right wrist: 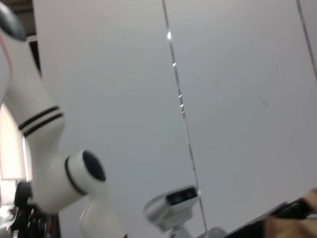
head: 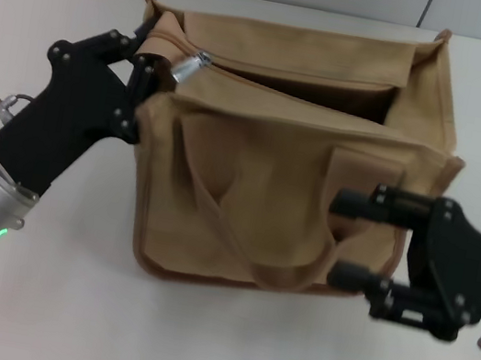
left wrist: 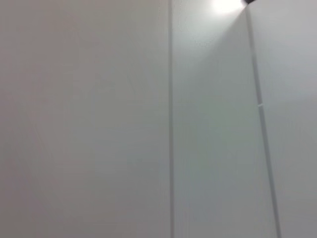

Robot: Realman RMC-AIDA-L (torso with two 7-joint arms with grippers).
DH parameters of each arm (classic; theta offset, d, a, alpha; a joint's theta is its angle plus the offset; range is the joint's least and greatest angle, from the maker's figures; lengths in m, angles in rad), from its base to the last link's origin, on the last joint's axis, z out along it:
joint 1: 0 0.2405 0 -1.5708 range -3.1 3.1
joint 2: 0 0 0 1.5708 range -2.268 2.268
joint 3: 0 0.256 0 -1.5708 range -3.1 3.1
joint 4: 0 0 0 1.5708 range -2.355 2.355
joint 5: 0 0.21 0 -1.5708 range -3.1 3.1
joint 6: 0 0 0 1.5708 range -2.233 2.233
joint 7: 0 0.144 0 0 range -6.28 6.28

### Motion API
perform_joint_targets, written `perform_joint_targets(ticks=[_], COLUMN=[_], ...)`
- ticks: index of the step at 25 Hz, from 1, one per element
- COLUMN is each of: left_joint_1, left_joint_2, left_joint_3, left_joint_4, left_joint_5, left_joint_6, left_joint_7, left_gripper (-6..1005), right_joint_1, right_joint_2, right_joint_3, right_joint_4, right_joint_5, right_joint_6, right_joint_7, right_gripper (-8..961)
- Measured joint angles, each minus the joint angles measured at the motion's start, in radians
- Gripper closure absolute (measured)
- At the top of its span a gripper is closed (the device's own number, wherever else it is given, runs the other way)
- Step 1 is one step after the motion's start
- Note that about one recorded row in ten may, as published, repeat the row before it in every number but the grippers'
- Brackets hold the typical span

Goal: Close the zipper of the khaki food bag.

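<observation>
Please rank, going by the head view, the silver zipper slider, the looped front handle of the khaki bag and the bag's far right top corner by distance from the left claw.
1. Small silver metal zipper slider: right at the left claw, at the bag's top left end.
2. Wide looped tan fabric front handle: lower, on the bag's near face.
3. Far right top corner of the khaki canvas food bag: opposite end.

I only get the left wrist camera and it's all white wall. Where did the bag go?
Observer: The khaki food bag sits on the white table, shown mainly by the head camera.
Operator: Is it zipped up?
Observer: No. The zipper gapes along the top, with its silver slider at the bag's left end.
Operator: Is my tool near it?
Observer: Yes, the left tool is right at that slider.
Operator: And the other one?
Observer: The right tool is against the bag's front right side, fingers spread apart.
</observation>
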Motion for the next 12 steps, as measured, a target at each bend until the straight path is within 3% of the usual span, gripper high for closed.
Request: perform_joint_targets(ticks=[4, 12], left_joint_1=[-0.002, -0.002], left_joint_2=[-0.002, -0.002], left_joint_3=[0.000, -0.001], left_joint_4=[-0.007, -0.019], left_joint_5=[0.037, 0.073], left_joint_6=[0.034, 0.038], left_joint_7=[0.016, 0.026], left_gripper=[973, 969], right_joint_1=[0.030, 0.138], right_joint_2=[0.000, 0.001], right_joint_3=[0.001, -0.047], right_joint_4=[-0.015, -0.126], right_joint_5=[0.100, 0.109], right_joint_6=[0.042, 0.148], right_joint_7=[0.181, 0.600], right_gripper=[298, 298])
